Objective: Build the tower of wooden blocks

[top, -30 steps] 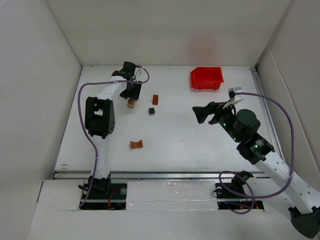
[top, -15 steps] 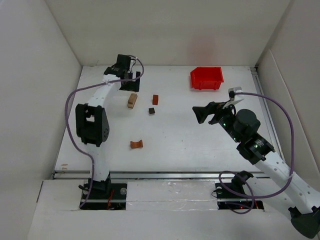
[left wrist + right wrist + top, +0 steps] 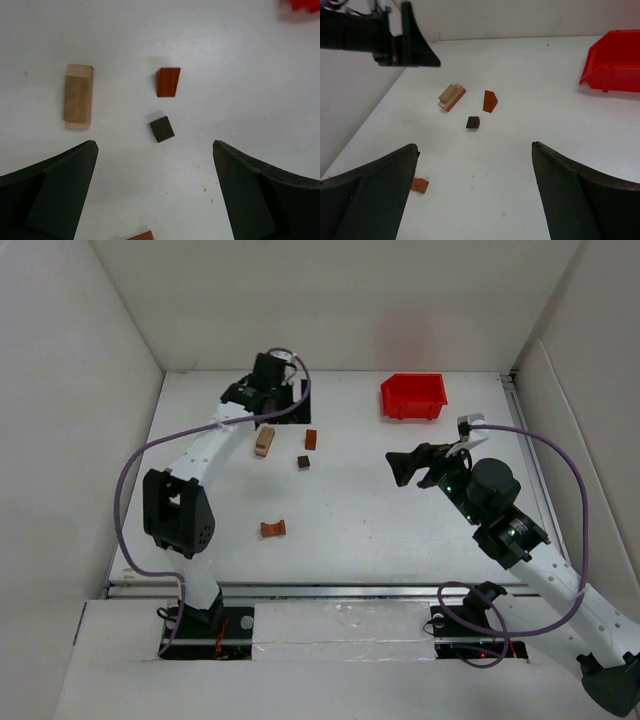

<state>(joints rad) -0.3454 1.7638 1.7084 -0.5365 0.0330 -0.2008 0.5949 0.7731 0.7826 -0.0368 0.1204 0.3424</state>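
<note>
Blocks [image 3: 273, 529] look light, rigid, smooth; pinch across flat parallel faces. Tower [image 3: 78, 96] sits far left, wedge [image 3: 168, 82] and dark cube [image 3: 162, 129] to its right. Left gripper [image 3: 154, 146], right gripper [image 3: 475, 147] gape wide, empty.

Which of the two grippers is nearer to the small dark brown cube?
Left. The left gripper hangs open just beyond the dark brown cube, near the tan block; the right gripper hovers open well to the cube's right.

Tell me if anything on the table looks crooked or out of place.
Only small things: the tower looks stepped, its layers not flush, and the dark cube sits turned relative to the reddish block. Nothing spilled or damaged.
</note>
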